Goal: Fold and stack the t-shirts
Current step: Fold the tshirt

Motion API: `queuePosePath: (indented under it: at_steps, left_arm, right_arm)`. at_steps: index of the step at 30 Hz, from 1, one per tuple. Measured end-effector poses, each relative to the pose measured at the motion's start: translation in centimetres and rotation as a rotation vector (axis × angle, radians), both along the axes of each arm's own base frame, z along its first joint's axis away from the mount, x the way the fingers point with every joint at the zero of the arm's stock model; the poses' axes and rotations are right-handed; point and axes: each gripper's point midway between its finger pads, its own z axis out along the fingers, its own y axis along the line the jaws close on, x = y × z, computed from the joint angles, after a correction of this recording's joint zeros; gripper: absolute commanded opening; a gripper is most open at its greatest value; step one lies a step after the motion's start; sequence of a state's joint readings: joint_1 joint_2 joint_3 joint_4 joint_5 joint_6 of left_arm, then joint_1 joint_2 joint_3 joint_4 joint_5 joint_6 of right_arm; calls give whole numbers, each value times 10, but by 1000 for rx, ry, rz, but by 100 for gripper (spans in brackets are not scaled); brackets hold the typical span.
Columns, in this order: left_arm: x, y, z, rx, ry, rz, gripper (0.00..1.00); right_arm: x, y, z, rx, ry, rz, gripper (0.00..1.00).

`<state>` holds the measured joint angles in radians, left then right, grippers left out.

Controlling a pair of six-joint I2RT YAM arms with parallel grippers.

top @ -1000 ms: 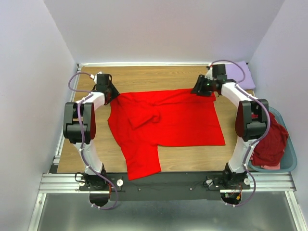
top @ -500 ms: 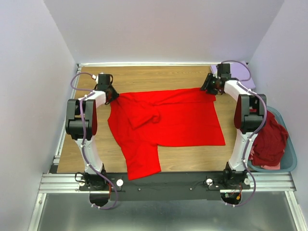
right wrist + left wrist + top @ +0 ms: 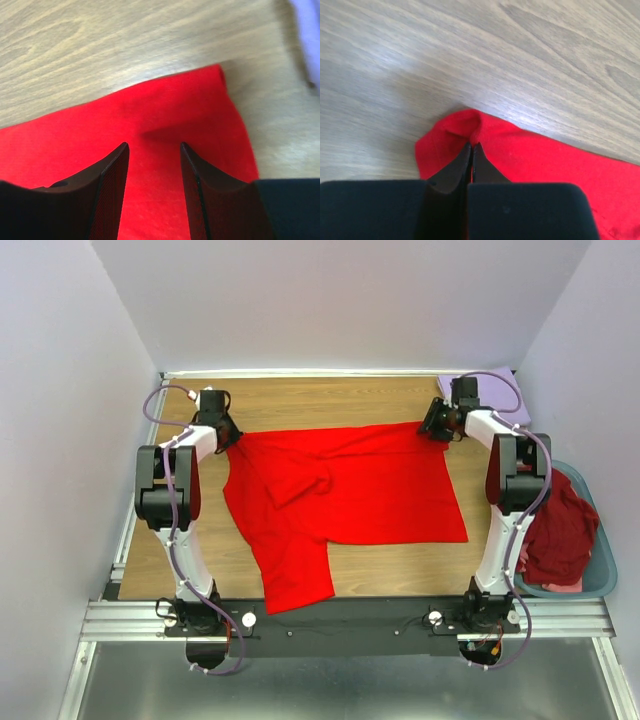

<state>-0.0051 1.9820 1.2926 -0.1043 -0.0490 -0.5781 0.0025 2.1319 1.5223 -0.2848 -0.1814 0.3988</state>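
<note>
My left tool [image 3: 471,148] is clamped on the red t-shirt [image 3: 350,490] at one far corner, ready for folding. My right tool [image 3: 153,147] hangs open over the matching corner, gripping nothing.

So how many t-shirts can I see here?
3: a bright red shirt spread on the table, a lavender shirt at the far right corner, and a maroon heap in the blue basket on the right, which may hide more.

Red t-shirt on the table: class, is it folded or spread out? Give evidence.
Spread out: the red t-shirt lies flat across the wooden table, with only its far side and sleeve folded over onto its body.
</note>
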Motion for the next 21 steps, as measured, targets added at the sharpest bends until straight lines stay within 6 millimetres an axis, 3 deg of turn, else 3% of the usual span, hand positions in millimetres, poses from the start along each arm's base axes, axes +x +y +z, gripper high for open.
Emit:
queuePosePath:
  at_steps: [10,16,21]
  left_arm:
    - [10,12,13,42,-34,-23,51]
    - [6,11,13,41,-26,-27,55]
    - [-15,9,22,30,-17,-21,55]
  right_arm:
    - [-15,-23,11,-79,-11,-38,53]
    - [-15,-34,29,-136,-51,-64,52]
    - [-22,-47,22,-174,-29,-104,51]
